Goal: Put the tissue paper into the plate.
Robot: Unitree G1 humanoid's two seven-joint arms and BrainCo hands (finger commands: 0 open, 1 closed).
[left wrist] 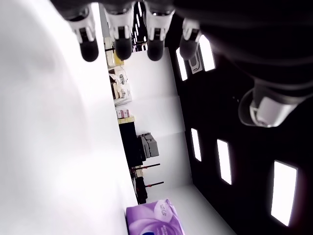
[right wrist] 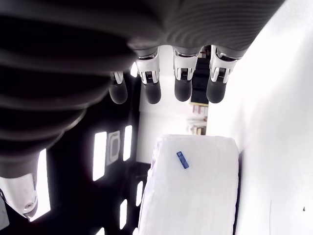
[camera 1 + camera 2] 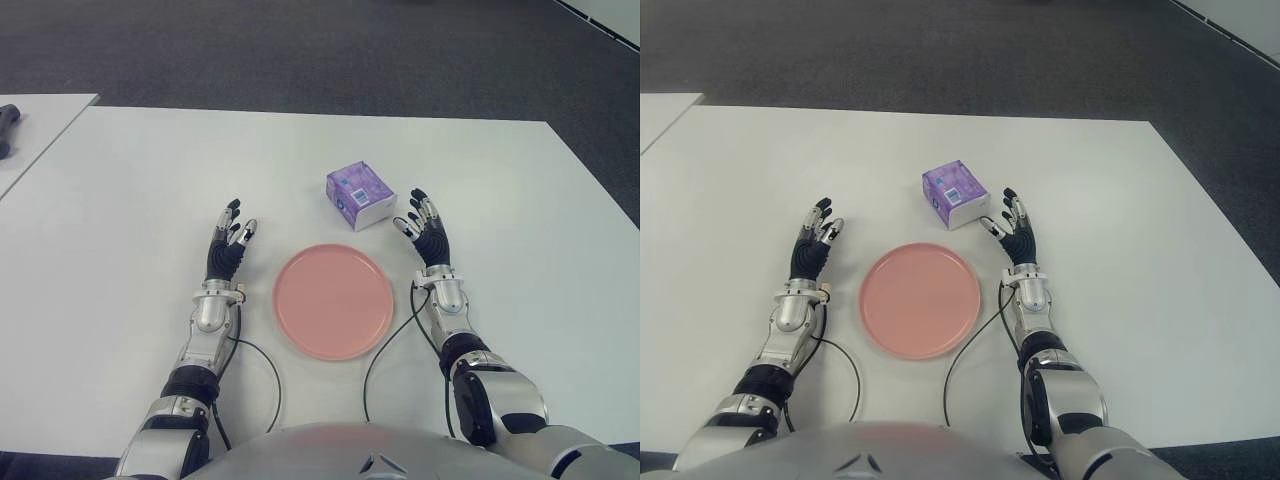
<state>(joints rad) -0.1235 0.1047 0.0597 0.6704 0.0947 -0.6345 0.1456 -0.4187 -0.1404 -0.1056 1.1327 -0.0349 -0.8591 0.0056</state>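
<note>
Fingers straight and spread, holding nothing: that is how I see my left hand [image 3: 228,250] at the left of the white table [image 3: 120,200], just left of the pink plate [image 3: 333,300]. I find nothing in the plate. Beyond its far right edge lies the purple tissue paper pack [image 3: 360,196], still on the table. My right hand [image 3: 428,235] shows just right of the pack, near but apart, fingers extended and empty. From the right wrist I see the pack's white face [image 2: 195,191] with a small blue mark beyond the fingertips [image 2: 182,90]; the left wrist catches only a purple corner far off.
</note>
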